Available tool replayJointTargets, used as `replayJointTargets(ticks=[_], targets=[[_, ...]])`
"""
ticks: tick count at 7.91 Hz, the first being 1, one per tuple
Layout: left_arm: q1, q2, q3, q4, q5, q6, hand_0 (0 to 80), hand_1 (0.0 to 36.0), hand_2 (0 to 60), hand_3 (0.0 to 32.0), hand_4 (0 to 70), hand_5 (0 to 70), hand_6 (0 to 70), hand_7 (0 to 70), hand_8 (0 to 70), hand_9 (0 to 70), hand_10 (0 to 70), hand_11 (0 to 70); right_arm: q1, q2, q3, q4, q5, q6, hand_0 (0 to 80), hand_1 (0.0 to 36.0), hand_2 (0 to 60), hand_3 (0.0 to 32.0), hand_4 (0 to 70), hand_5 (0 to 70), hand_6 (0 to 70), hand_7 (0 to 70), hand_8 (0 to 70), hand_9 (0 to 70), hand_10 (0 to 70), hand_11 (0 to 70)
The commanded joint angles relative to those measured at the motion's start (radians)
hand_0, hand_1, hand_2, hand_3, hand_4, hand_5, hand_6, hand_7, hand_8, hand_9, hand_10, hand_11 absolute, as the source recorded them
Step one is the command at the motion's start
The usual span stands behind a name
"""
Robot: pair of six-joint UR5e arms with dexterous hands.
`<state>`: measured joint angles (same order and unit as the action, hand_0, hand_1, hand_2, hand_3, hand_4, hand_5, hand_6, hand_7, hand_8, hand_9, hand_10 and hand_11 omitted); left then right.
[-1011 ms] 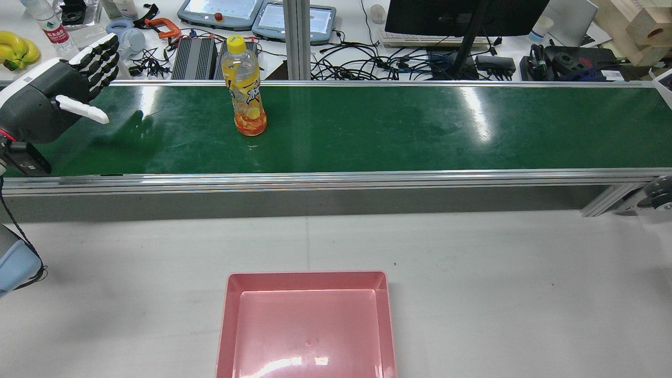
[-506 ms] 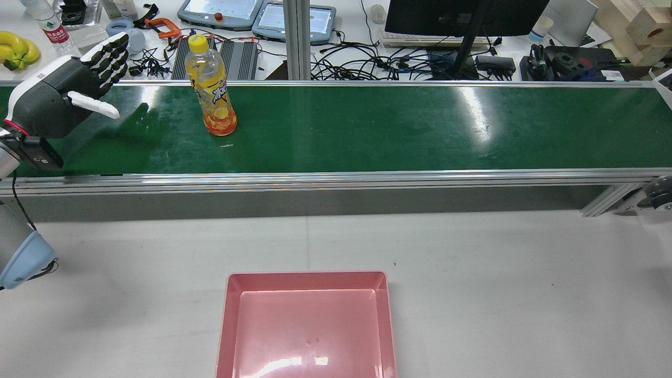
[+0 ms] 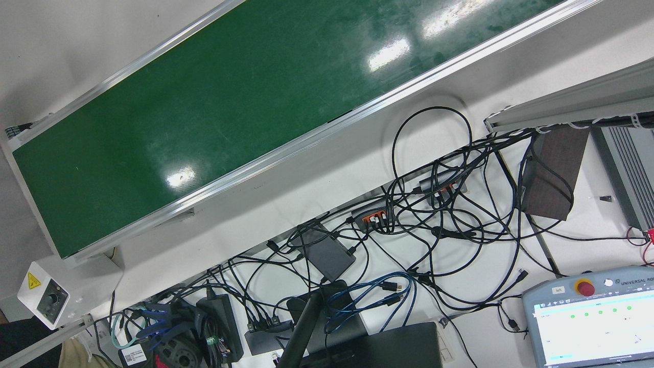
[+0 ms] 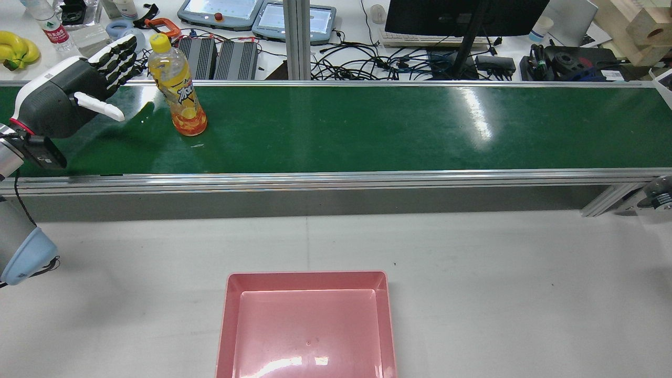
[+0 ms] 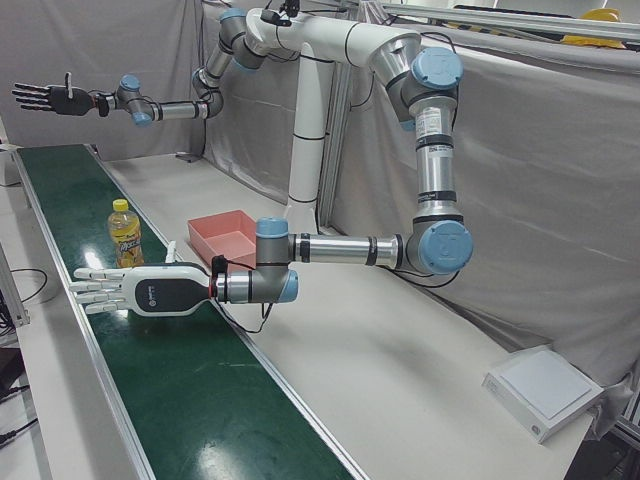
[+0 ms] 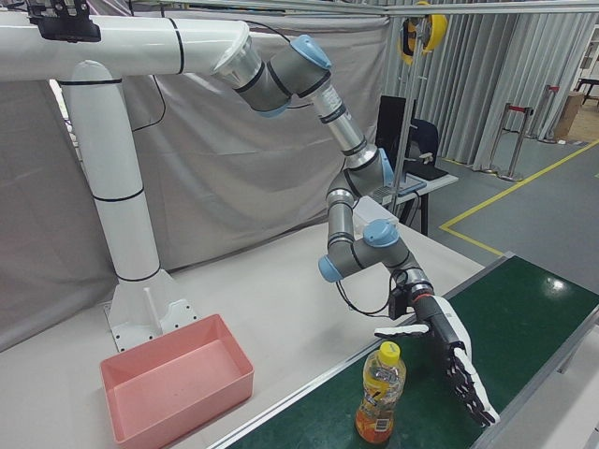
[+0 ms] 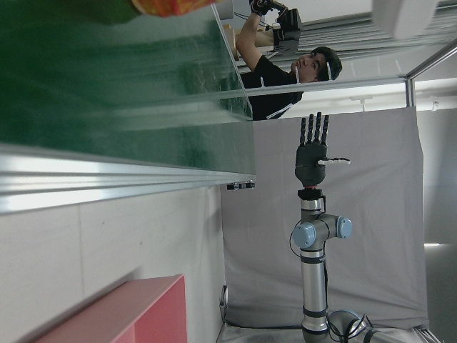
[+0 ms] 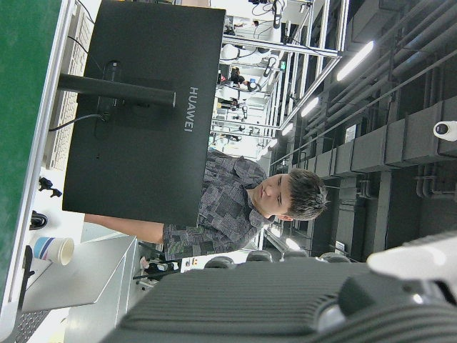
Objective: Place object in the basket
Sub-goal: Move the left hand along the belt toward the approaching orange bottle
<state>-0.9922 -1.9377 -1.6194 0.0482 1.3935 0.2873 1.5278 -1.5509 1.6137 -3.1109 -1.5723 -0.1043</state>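
A yellow-capped orange drink bottle (image 4: 176,86) stands upright on the green conveyor belt (image 4: 367,128). It also shows in the left-front view (image 5: 124,233) and the right-front view (image 6: 378,393). My left hand (image 4: 73,97) is open with fingers spread, hovering over the belt just left of the bottle, a small gap between them; it shows too in the left-front view (image 5: 130,292) and the right-front view (image 6: 451,360). The pink basket (image 4: 227,315) sits empty on the grey table, nearer the robot than the belt. My right hand (image 5: 45,97) is open and held high at the belt's far end.
Behind the belt lies a cluttered desk with cables (image 4: 367,60), teach pendants (image 4: 220,11), a monitor (image 4: 462,16) and bananas (image 4: 16,48). The belt has aluminium side rails (image 4: 336,178). A person (image 8: 243,207) stands beyond the desk.
The bottle has travelled left along the belt toward my left hand. The left hand has shifted slightly right and further over the belt, staying open.
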Motion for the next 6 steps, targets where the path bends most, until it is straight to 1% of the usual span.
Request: replayJointTargets(ticks=[1,2,3,4,5,6], targets=[[-0.003,-0.001,-0.017,0.001,0.032,-0.020,64.6,12.1,0.0,0.2,0.0,9.0,0.0,0.0,0.0,0.0,0.0,0.0,0.000,0.000,0.000,0.000,0.000,-0.002,0.0,0.0,0.0,0.0,0.0,0.0,0.0,0.0,0.0,0.0,0.0,0.0],[-0.003,-0.001,-0.020,-0.014,0.030,-0.022,65.7,12.2,0.0,0.4,0.0,9.6,0.0,0.0,0.0,0.0,0.0,0.0,0.000,0.000,0.000,0.000,0.000,-0.002,0.0,0.0,0.0,0.0,0.0,0.0,0.0,0.0,0.0,0.0,0.0,0.0],[-0.022,0.000,-0.020,-0.054,0.022,-0.027,66.2,12.4,0.0,0.4,0.0,9.7,0.0,0.0,0.0,0.0,0.0,0.0,0.000,0.000,0.000,0.000,0.000,0.000,0.0,0.0,0.0,0.0,0.0,0.0,0.0,0.0,0.0,0.0,0.0,0.0],[-0.042,0.003,-0.020,-0.073,-0.017,-0.027,68.5,12.5,0.0,0.0,0.0,12.0,0.0,0.0,0.0,0.0,0.0,0.0,0.000,0.000,0.000,0.000,0.000,0.000,0.0,0.0,0.0,0.0,0.0,0.0,0.0,0.0,0.0,0.0,0.0,0.0],[-0.039,0.008,-0.019,-0.080,-0.060,-0.052,80.0,14.2,0.0,0.0,8.1,25.1,0.0,4.3,1.1,2.6,10.6,18.1,0.000,0.000,0.000,0.000,0.000,-0.002,0.0,0.0,0.0,0.0,0.0,0.0,0.0,0.0,0.0,0.0,0.0,0.0],[-0.037,0.005,-0.019,-0.082,-0.060,-0.059,80.0,15.6,5.0,0.0,70.0,70.0,63.1,70.0,59.9,70.0,70.0,70.0,0.000,0.000,0.000,0.000,0.000,0.000,0.0,0.0,0.0,0.0,0.0,0.0,0.0,0.0,0.0,0.0,0.0,0.0]])
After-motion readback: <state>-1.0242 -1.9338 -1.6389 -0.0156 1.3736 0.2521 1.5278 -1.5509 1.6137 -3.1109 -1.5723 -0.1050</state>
